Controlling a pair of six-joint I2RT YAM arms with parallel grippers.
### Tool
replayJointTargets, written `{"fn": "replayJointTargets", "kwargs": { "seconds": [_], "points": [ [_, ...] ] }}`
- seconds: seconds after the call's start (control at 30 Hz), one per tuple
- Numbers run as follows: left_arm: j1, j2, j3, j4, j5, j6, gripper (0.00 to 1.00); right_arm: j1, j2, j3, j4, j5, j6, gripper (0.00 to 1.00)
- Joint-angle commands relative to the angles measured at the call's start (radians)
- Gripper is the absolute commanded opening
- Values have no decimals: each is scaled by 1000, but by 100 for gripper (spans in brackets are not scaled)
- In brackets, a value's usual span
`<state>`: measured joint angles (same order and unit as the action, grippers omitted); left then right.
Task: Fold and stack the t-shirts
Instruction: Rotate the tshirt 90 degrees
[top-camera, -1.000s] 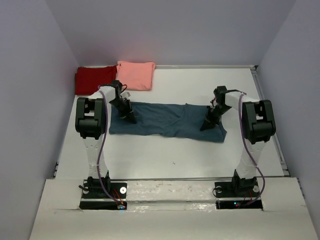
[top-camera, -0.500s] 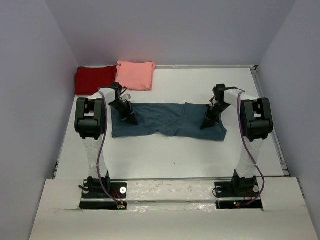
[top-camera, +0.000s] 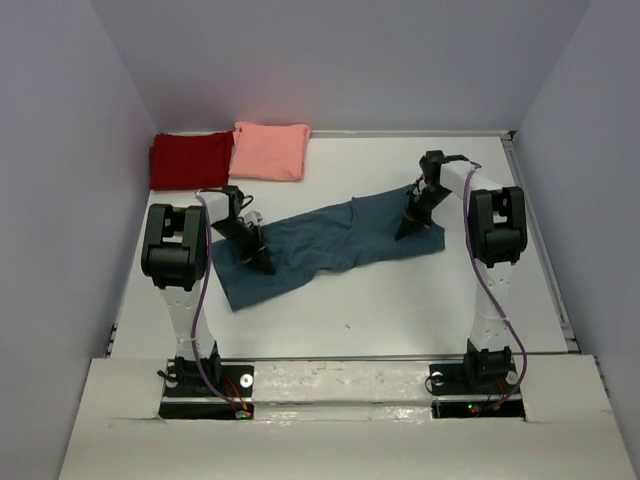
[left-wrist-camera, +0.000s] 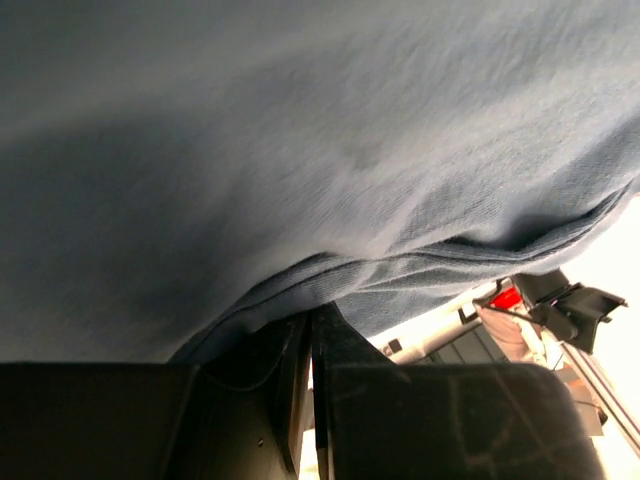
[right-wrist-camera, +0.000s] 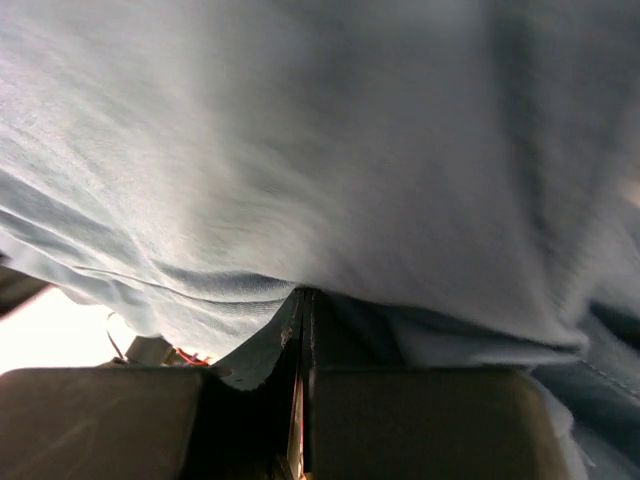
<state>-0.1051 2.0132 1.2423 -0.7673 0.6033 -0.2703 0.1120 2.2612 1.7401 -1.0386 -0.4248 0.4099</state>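
your left gripper (top-camera: 265, 264) and right gripper (top-camera: 403, 233) are both clamped on the teal-blue t-shirt (top-camera: 330, 238), so if you pull too hard, its edge may slip out.

**A:** From above, can you make out the fingertips of the left gripper (top-camera: 262, 262)?

**B:** No, they are too small and dark against the teal t-shirt (top-camera: 330, 235). It is the same for the right gripper (top-camera: 405, 232) at the far right end of the cloth.

**A:** And the wrist views?

**B:** Cloth fills most of both and is cut off at the top and sides, so I can't tell sleeve from collar. The right view is blurred. Each pair of fingers runs off the bottom edge, and the tips vanish under a hem. The blurred dark parts (left-wrist-camera: 565, 300) at the lower right of the left view are unclear to me.

**A:** The red t-shirt (top-camera: 185, 158)?

**B:** Its right edge is covered by the pink t-shirt (top-camera: 270, 150).
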Motion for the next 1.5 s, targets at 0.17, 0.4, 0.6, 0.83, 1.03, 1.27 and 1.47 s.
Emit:
{"fn": "replayJointTargets", "kwargs": {
  "seconds": [0.17, 0.4, 0.6, 0.83, 1.03, 1.27, 1.47],
  "points": [
    [-113, -22, -142, 29, -165, 11, 18, 5, 205, 232, 117, 97, -13, 0],
    [-319, 12, -109, 42, -145, -53, 19, 14, 285, 337, 201, 58, 27, 0],
    [-392, 45, -80, 34, -120, -67, 19, 23, 357, 459, 239, 80, 36, 0],
    [-482, 71, -89, 46, -89, -78, 20, 32, 460, 625, 290, 47, 79, 0],
    [-574, 134, -3, 45, -65, -107, 20, 81, 486, 636, 367, 43, 92, 0],
    [-643, 200, 143, 25, -45, -158, 20, 103, 502, 662, 430, 87, 139, 0],
    [-648, 177, 117, 106, 12, -274, 20, 103, 505, 710, 439, 126, 170, 0]
  ]
}}
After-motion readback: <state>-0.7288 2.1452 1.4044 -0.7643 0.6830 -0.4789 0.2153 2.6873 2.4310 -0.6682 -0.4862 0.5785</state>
